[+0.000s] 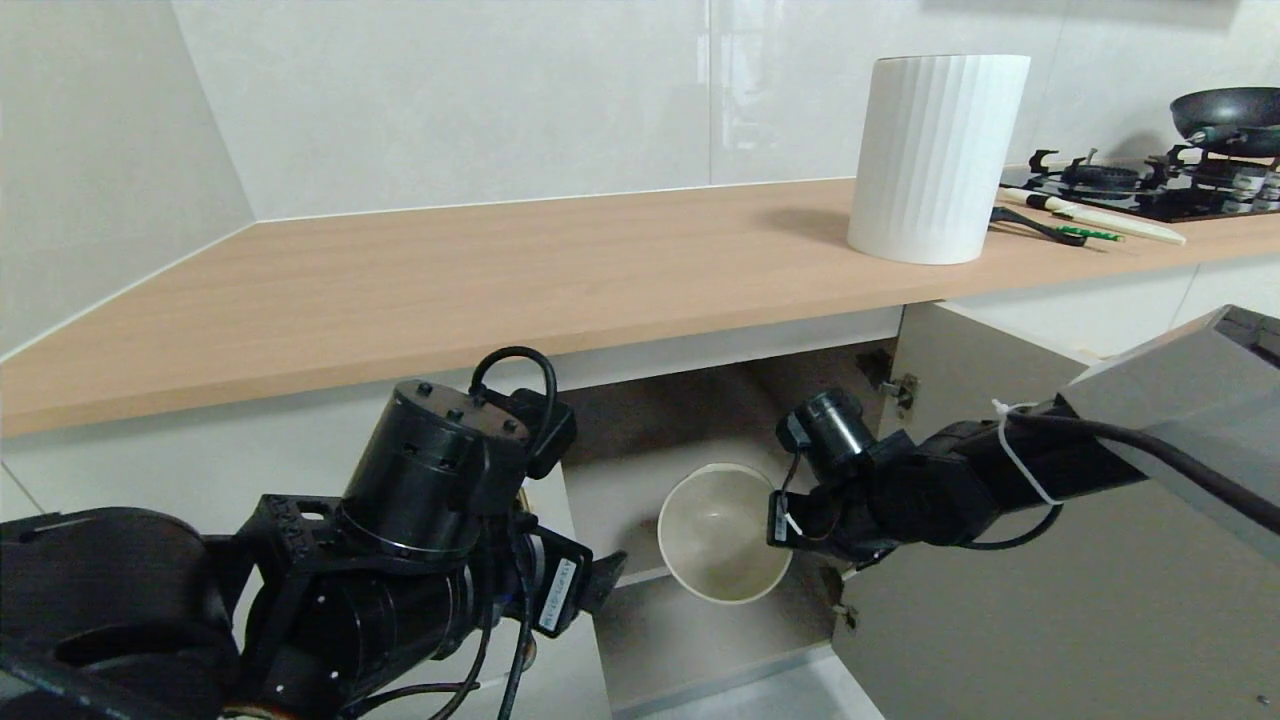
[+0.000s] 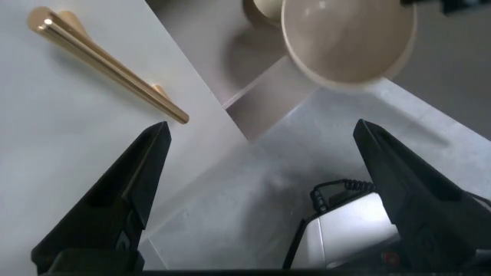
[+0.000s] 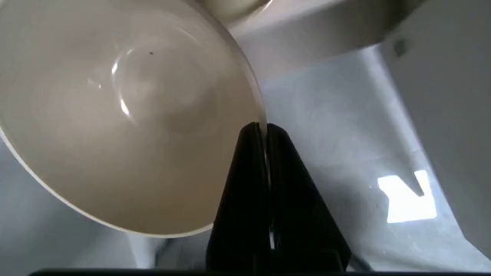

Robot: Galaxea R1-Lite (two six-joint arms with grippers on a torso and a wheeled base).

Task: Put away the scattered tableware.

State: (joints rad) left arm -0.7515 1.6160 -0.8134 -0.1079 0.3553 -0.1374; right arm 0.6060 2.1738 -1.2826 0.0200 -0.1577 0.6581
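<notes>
While our left gripper (image 2: 261,130) hangs by the gold door handle (image 2: 107,65) with fingers spread and empty, we see the bowl (image 1: 722,535) at the mouth of the open cabinet (image 1: 650,420), below the wooden surface (image 1: 500,270). It is tipped with its opening up and toward us, and being round it has no long axis. Our right gripper (image 1: 785,528) pinches its rim, fingers closed. Just right stands the open door (image 1: 1000,600); above are a white ribbed canister (image 1: 935,160), utensils (image 1: 1085,222) and the stove (image 1: 1150,185).
</notes>
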